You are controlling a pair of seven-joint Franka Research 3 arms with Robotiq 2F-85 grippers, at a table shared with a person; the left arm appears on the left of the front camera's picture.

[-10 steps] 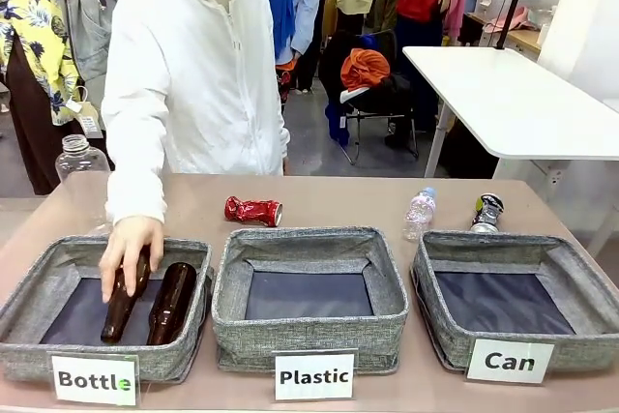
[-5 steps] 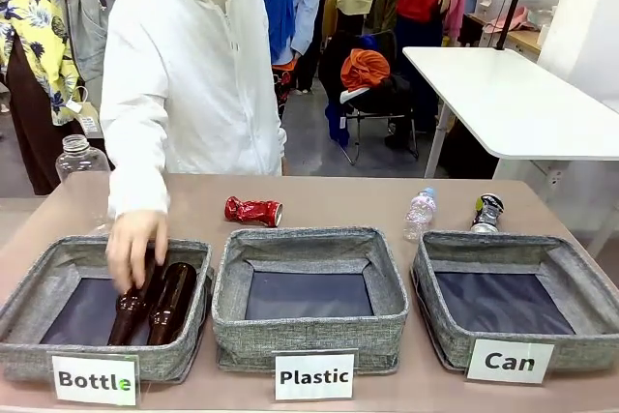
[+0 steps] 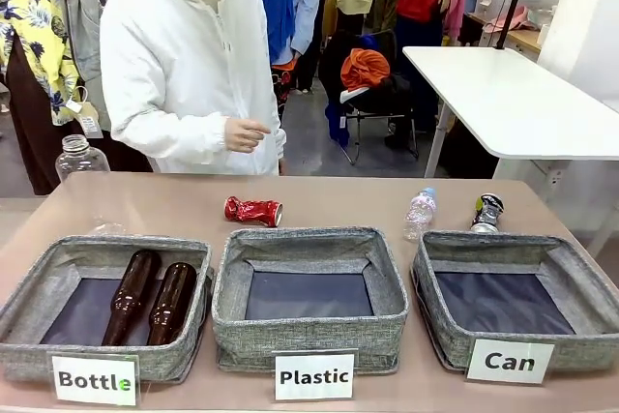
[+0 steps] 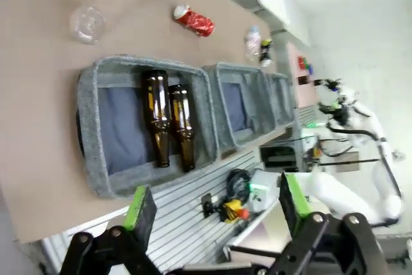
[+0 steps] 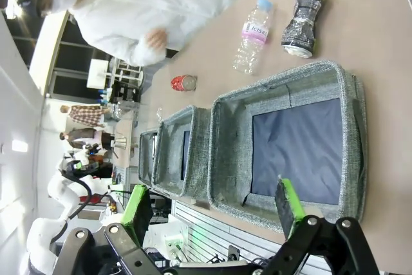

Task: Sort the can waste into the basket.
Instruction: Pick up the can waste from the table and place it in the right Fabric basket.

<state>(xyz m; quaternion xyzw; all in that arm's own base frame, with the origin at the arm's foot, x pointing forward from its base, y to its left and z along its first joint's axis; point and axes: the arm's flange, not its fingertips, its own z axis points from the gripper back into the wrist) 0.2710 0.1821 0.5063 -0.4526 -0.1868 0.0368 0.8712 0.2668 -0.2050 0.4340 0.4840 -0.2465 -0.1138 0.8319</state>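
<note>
L claw (image 4: 217,204): fingers wide apart, nothing in betw. Right ahead of it sits the Bottle basket (image 4: 87,104) w/ 2 brown bottles (image 4: 156,114) lying side by side inside. Past that basket, farther from the L claw, a big clear bottle (image 3: 80,163) stands on the table (image 3: 193,205). A person in white stands on the far side, hand (image 3: 247,133) up by the tummy, touching nothing.

Next over, going from the L claw twd the R one: the Plastic basket (image 3: 309,237) in the middle. The red can (image 3: 253,210) lies on its side on the table just behind that basket's far wall, well away from both claws.

R claw (image 5: 212,203): fingers wide apart too, nothing held. The Can basket (image 5: 228,159) is right ahead of it, dark floor showing betw the 2 fingers. Past the basket's far wall, farther from the R claw, lie a little clear bottle (image 5: 252,37) w/ a blue cap and the black can (image 5: 302,20), near each other but not touching. Both cans are out on the table, not in the Can basket.
</note>
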